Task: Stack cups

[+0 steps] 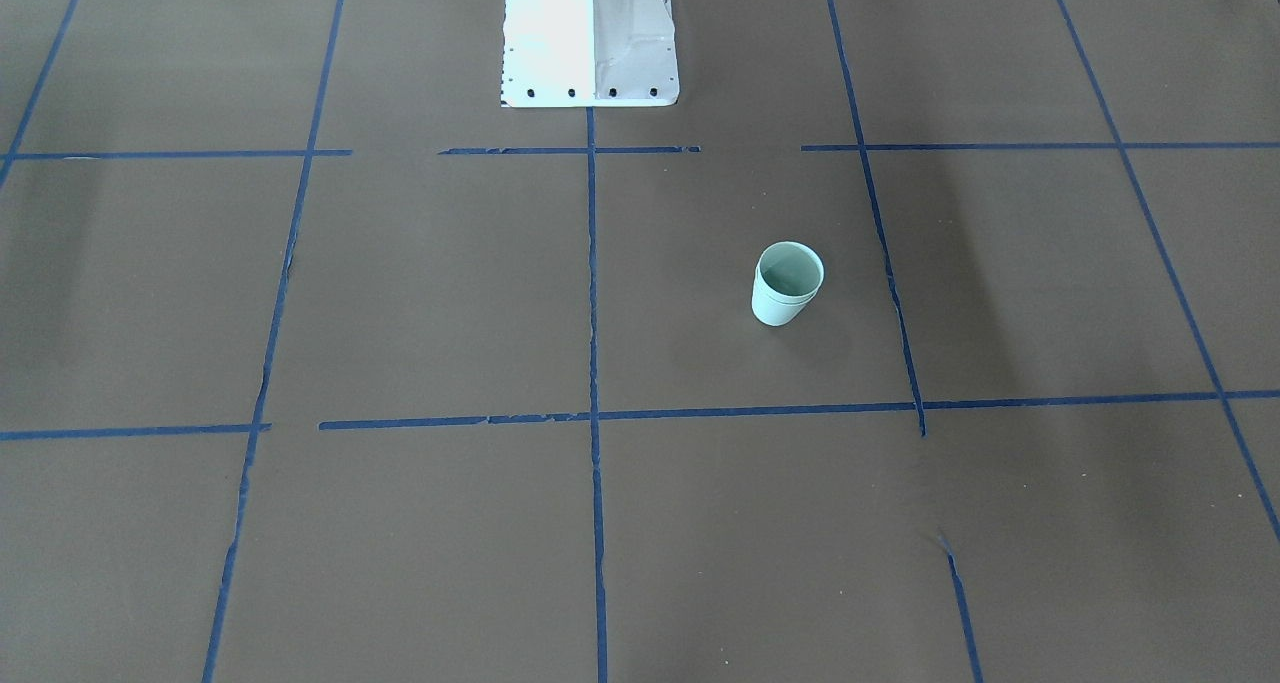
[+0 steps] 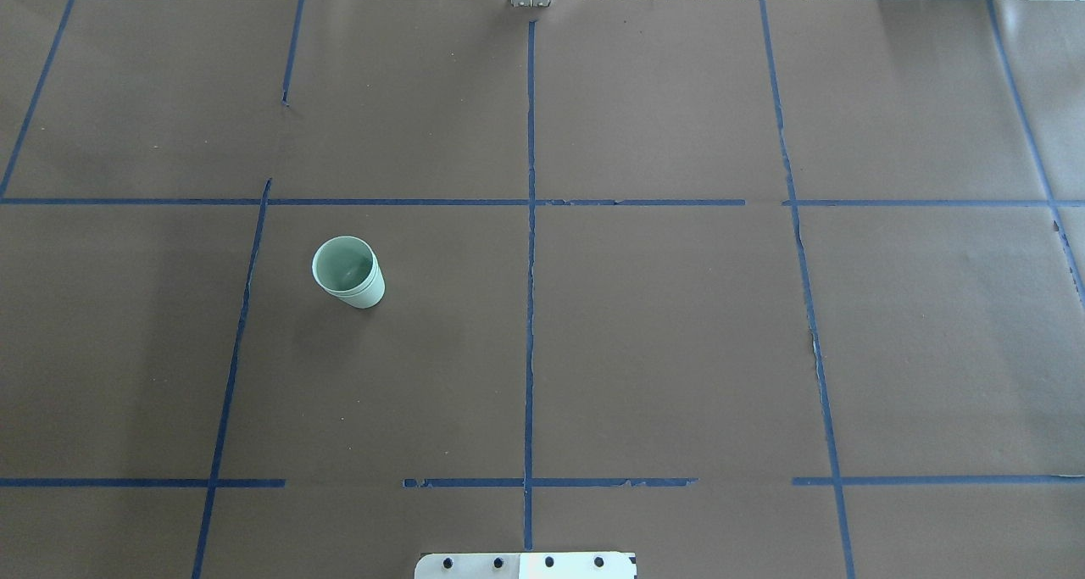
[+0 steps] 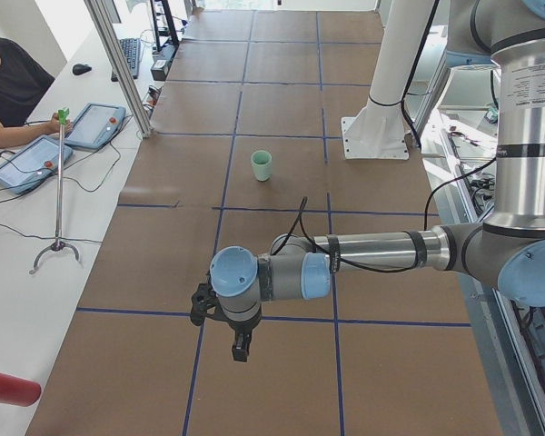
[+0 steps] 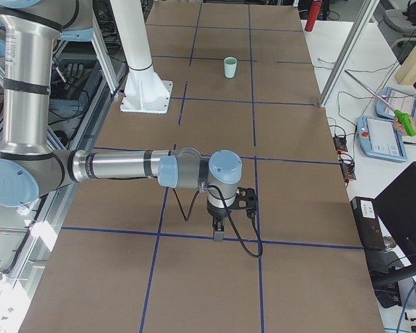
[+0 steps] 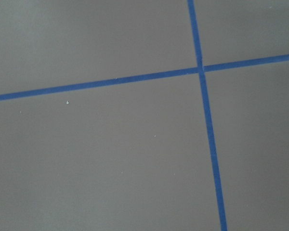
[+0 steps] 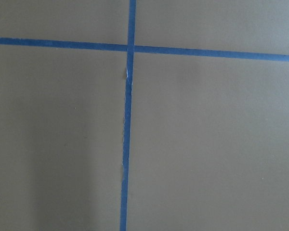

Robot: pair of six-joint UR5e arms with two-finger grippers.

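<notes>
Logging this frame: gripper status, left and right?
Left gripper: cannot tell, seen only side-on.
Right gripper: cannot tell, seen only side-on.
Neither holds the cups.

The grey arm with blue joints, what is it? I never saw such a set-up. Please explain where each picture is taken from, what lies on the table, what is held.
It is a robot with two jointed arms, each ending in two fingers. The side pictures, from the table's ends, show the left arm's fingers and the right arm's fingers hanging over the table; whether they are open or shut I cannot tell. Two pictures look down from behind and from in front of the robot; no arm shows there. Two wrist cameras show only brown paper and blue tape, so nothing seems held. On the table stand the cups, one nested inside the other.
</notes>
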